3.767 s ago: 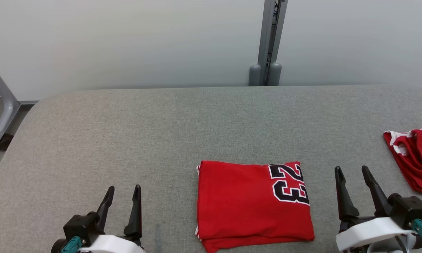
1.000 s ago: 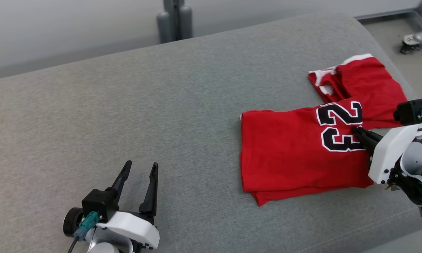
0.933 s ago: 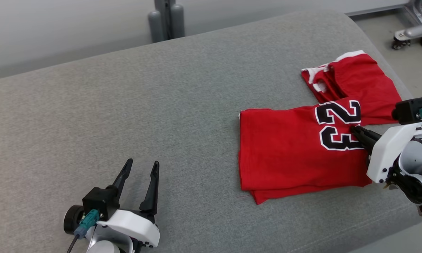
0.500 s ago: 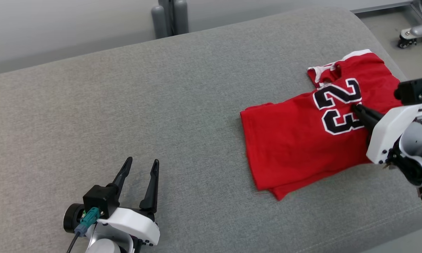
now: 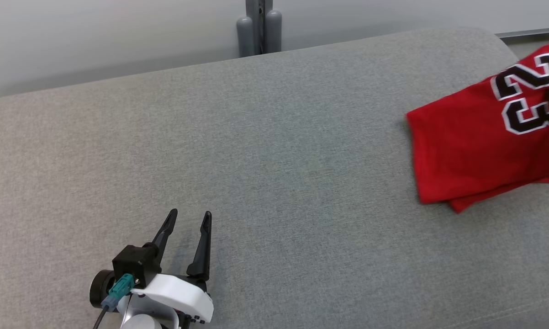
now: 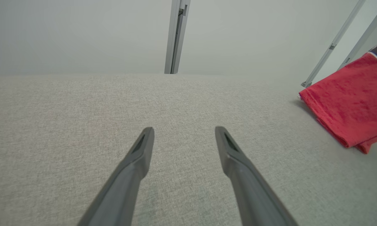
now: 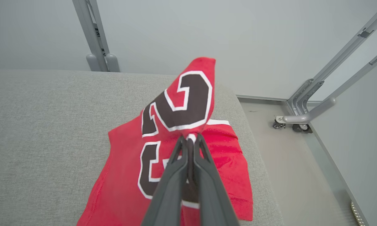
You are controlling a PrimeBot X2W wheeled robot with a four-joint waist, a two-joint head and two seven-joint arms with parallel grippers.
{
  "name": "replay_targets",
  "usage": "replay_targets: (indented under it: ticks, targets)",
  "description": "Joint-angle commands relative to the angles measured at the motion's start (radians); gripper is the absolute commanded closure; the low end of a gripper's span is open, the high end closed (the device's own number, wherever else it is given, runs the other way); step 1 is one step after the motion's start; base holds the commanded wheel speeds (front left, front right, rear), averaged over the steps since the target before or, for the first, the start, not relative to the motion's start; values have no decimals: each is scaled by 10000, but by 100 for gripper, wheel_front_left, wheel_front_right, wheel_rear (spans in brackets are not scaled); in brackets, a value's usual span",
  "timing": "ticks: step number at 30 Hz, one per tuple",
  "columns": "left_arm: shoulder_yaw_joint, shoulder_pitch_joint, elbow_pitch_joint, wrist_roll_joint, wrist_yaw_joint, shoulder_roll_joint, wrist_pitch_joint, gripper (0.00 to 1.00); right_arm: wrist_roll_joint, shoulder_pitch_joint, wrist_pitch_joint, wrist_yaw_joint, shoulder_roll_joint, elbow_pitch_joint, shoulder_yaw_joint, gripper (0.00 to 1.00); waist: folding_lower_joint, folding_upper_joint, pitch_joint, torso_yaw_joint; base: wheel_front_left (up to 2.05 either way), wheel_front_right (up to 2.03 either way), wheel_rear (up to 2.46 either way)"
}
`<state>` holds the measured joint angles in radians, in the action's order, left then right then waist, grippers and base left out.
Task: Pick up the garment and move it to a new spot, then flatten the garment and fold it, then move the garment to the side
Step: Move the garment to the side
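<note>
At the lower left the left gripper hovers low over the grey table, its two fingers spread apart with only bare cloth between them. A grey post stands behind the table's far edge. Far to the right lies the folded red jersey, at the table's right end. The right gripper has its fingers pressed together on the jersey's edge by the black number, lifting that corner. A second red cloth with a white edge lies beneath it.

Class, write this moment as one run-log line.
right pincer: shut on folded red number-23 jersey | left pincer: open, empty | jersey: corner lifted
</note>
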<state>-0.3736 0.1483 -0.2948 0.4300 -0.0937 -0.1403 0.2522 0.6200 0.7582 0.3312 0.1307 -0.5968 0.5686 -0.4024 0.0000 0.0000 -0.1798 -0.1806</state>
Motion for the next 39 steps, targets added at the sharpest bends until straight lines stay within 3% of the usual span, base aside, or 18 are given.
replay_targets:
  ticks: [1,6,12,29,30,32,34,39]
  targets:
    - [22,25,-12,-15,6,-20,56,0,-187,151,-27,2,-169,99,121,100,0,0,-41,101,0,0,0]
    - [55,158,-11,-57,26,-13,84,0,-1034,292,-456,1,-487,647,639,100,0,0,-223,333,0,0,0]
    - [28,294,-4,-101,91,-44,109,0,-1956,583,-1136,1,-328,1731,1408,100,0,0,-529,545,0,0,0]
    - [-98,542,2,-250,98,-188,113,0,-4667,1735,-2397,1,-249,5423,4991,100,0,0,-1308,1372,0,0,0]
    - [-109,558,6,-257,98,-197,113,0,-4895,1792,-2530,1,-256,5535,5168,96,0,0,-1333,1399,0,0,0]
    - [-123,575,18,-267,90,-213,114,0,-5320,1827,-2691,1,-231,5767,5508,53,0,0,-1368,1440,0,0,0]
    - [-133,584,32,-263,73,-230,115,0,-5603,1906,-2808,1,-41,5972,5852,0,0,0,-1400,1465,0,0,0]
    - [-161,581,67,-252,32,-281,76,0,-6443,2055,-3022,1,290,6129,6354,0,0,0,-1434,1446,0,0,0]
